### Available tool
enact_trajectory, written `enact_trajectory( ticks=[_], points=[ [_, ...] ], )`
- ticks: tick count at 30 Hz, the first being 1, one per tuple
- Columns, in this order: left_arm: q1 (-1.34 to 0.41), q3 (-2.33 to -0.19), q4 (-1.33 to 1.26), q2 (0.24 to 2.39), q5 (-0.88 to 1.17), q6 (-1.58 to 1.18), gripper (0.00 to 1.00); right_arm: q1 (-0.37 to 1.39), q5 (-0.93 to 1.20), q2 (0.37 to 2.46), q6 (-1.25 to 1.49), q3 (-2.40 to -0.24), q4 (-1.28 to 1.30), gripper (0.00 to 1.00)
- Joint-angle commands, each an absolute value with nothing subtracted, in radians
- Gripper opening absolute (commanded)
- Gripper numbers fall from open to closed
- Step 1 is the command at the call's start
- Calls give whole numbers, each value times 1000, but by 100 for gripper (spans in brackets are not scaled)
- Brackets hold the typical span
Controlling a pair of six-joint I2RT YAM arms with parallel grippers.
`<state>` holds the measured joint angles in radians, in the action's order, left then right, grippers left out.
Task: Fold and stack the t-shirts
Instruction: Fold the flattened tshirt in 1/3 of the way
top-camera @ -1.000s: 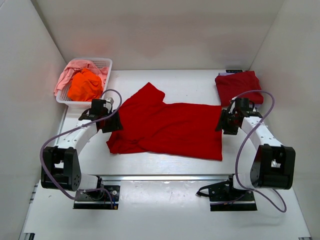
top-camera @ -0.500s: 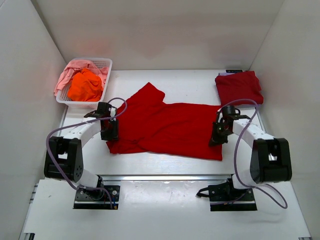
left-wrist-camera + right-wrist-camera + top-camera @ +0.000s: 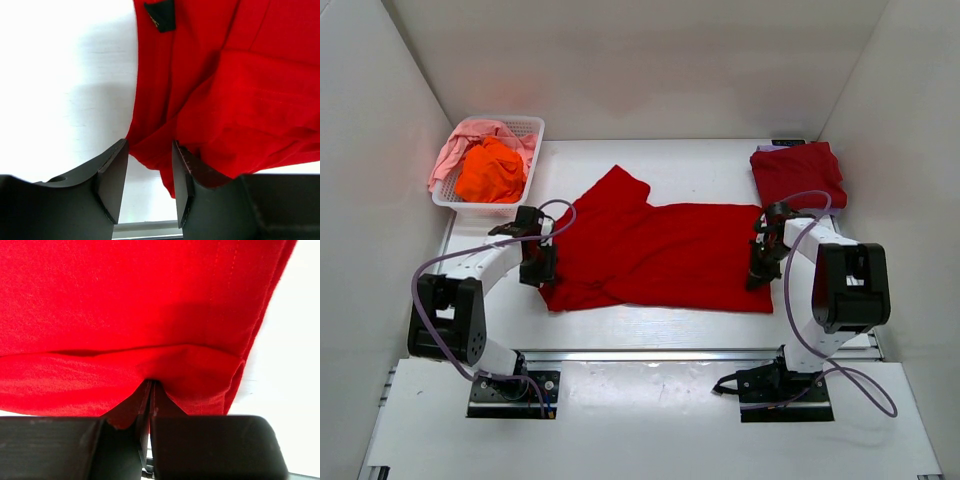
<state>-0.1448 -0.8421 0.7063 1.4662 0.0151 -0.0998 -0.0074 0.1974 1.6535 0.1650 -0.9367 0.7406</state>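
The bright red t-shirt [image 3: 655, 255] lies spread flat mid-table, sleeve toward the back. My left gripper [image 3: 538, 270] sits at its near left corner; in the left wrist view the left gripper [image 3: 147, 187] is open, the shirt's corner [image 3: 160, 160] hanging between the jaws and draping over the right finger [image 3: 182, 185]. My right gripper [image 3: 757, 276] is at the near right hem, and in the right wrist view the right gripper [image 3: 151, 390] is shut, pinching a fold of red cloth [image 3: 140, 300]. A darker crimson t-shirt [image 3: 798, 172] lies folded at the back right.
A white mesh basket [image 3: 525, 128] at the back left holds an orange t-shirt [image 3: 490, 168] and a pale pink t-shirt [image 3: 455, 150]. White walls close in on the table at the left, right and back. A metal rail [image 3: 650, 354] runs along the near edge.
Both grippers came down toward the shirt's near edge. The right gripper shut on the hem and the left narrowed around the corner. The near hem shifted slightly.
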Motion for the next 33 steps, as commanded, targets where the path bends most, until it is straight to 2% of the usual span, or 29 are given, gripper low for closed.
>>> enact_trajectory(
  ticks=[1,5,7,8,9,10,20,21,22,25,28,33],
  points=[
    [-169,-865,735,1482,17,-77,51,-23,37,1712,118,-953,666,0],
    [-196,-864,750,1532,26,-69,49,-28,32,1720,120,-979,680,0],
    [-205,-864,749,1563,38,-63,40,-40,31,1717,120,-976,676,0],
    [-206,-864,749,1581,43,-60,27,-43,29,1713,120,-982,678,0],
    [-213,-864,750,1595,40,-57,5,-51,26,1710,111,-980,684,0],
    [-204,-865,755,1606,19,-55,0,-55,28,1712,110,-991,692,0],
    [-169,-907,761,1546,-188,-87,0,-110,0,1721,101,-1000,704,0],
    [-170,-922,762,1531,-219,-94,3,-110,3,1721,97,-1009,704,0],
    [-170,-933,776,1519,-228,-94,27,-109,0,1723,98,-1006,704,1],
    [-167,-951,787,1464,-187,-103,60,-81,2,1721,92,-1006,707,0],
    [-153,-966,808,1382,-141,-109,60,-54,3,1717,98,-1000,698,0],
    [-179,-861,825,1194,49,-211,52,-8,0,1707,100,-1006,690,0]
  ],
)
